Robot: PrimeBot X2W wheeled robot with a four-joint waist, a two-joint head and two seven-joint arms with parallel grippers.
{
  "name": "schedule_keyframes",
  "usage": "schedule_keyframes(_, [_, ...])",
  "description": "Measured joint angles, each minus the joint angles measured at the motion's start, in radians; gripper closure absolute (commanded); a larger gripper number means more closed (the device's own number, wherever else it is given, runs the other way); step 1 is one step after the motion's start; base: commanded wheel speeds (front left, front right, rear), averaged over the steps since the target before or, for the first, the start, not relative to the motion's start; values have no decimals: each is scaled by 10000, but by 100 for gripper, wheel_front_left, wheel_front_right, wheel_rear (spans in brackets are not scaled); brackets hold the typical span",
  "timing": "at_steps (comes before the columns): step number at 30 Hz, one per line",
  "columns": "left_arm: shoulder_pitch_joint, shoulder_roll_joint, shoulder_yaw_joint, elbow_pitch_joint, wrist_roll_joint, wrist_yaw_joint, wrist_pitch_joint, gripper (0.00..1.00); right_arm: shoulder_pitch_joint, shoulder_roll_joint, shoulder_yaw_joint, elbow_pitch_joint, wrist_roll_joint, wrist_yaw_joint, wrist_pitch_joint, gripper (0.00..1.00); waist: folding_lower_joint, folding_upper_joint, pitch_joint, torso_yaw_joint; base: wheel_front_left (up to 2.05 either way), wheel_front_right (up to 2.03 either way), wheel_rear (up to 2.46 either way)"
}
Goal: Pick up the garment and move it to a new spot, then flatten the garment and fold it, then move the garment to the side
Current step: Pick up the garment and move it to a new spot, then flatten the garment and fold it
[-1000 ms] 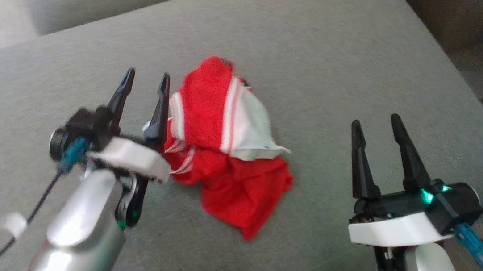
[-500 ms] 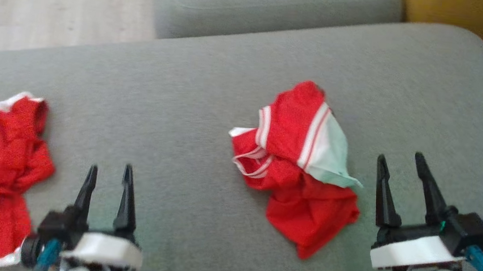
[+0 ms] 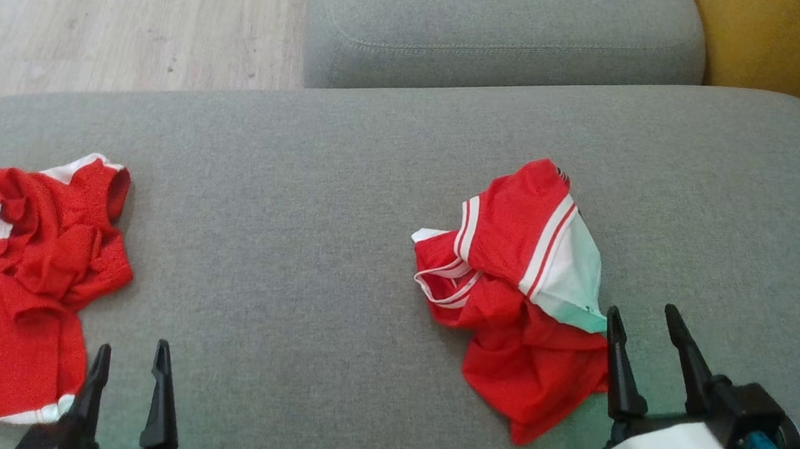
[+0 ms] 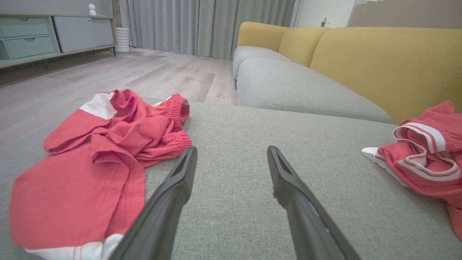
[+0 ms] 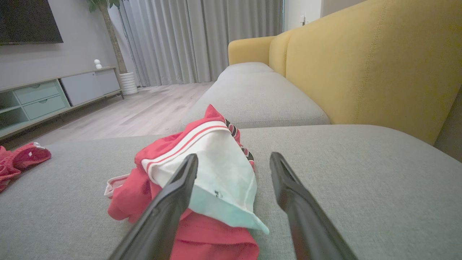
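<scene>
- Sofa seat (image 3: 308, 245): the crumpled red garment (image 3: 519, 296) lies right of centre. A pale mint panel (image 3: 572, 280) sits on top and a red flap (image 3: 526, 372) spreads toward the robot. Another red garment (image 3: 23, 274) is heaped at the seat's far left, well apart.
- Right gripper (image 3: 642, 309): fingers released wide, nothing between them. It sits low, just beside the garment's near right edge. In the right wrist view the panel's pointed corner lies ahead, between the fingers.
- Left gripper (image 3: 134, 345): fingers likewise spread and empty, over bare cushion and nearer the other heap.
- Judgement: pick-up not yet begun. The right-hand heap looks the likelier target, though I'm not certain.
- Method notes:
  - Close on a raised fold, not a flat hem.
  - Take the panel corner together with the red layer beneath it, so the bundle lifts as one.
  - Keep the fingertips from digging into the upholstery.
  - Lift clear before carrying, so the flap does not drag.
  - Set down on the bare middle stretch, where there is room to spread, away from the other heap.
</scene>
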Motion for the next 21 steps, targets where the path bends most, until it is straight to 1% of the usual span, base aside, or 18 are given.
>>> schedule_keyframes(2, [125,-65,113,-125,159,-42,-2,0,68,13,0,52,0,0,0,0,0,0,-17,-31,0,0,0])
schedule_keyframes(6, [228,-165,380,-238,395,-259,-2,0,168,21,-2,128,0,0,0,0,1,0,-5,-81,0,0,0])
schedule_keyframes(11, [268,-301,458,-282,598,-435,0,0,163,29,4,153,0,0,0,0,1,0,33,-152,0,0,0])
schedule_keyframes(21, [265,-366,706,-349,765,-610,0,0,154,35,36,203,-2,0,0,0,1,0,33,-260,0,0,0])
